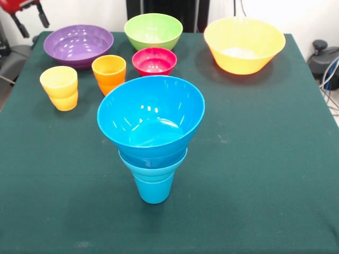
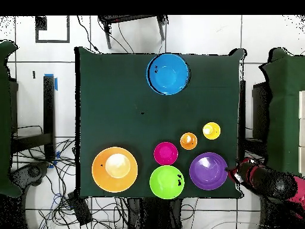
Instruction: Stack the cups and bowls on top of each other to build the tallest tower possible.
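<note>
The tower (image 1: 152, 159) stands near the table's front middle: a blue cup (image 1: 153, 189) as base, with a wider blue bowl (image 1: 151, 119) nested on it. It shows from above in the overhead view (image 2: 168, 74). A purple bowl (image 1: 78, 45), green bowl (image 1: 153, 30), red bowl (image 1: 154, 62) and large yellow-orange bowl (image 1: 244, 50) stand singly at the back. An orange cup (image 1: 109, 73) and a yellow cup (image 1: 59, 87) stand at the left. My gripper (image 1: 32, 22) hangs open and empty beyond the table's back left corner, near the purple bowl.
The dark green cloth (image 1: 254, 159) covers the whole table. My arm (image 2: 265, 182) lies off the table's corner beside the purple bowl (image 2: 208, 170). Cables lie on the floor around the table. A black device (image 1: 324, 55) sits off the right edge.
</note>
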{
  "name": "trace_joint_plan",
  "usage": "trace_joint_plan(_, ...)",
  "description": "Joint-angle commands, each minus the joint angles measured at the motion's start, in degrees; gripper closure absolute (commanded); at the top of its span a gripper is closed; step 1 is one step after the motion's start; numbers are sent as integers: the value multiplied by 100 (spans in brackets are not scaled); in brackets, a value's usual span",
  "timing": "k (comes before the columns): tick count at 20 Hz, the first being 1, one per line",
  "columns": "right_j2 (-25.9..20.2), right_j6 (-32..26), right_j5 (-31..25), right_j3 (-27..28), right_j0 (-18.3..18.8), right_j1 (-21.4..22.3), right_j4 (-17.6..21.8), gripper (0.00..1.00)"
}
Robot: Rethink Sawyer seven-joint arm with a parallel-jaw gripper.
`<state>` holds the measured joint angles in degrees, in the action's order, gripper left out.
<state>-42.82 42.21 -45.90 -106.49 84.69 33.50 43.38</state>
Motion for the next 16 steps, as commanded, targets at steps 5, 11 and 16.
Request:
trace_joint_plan(5,879,776,859,-86,-349,-872,398,0)
trace_joint_plan(11,1023,714,1025,-30,-456,-946,330,0)
trace_joint_plan(16,1069,681,1056,-35,-506,-892,225,0)
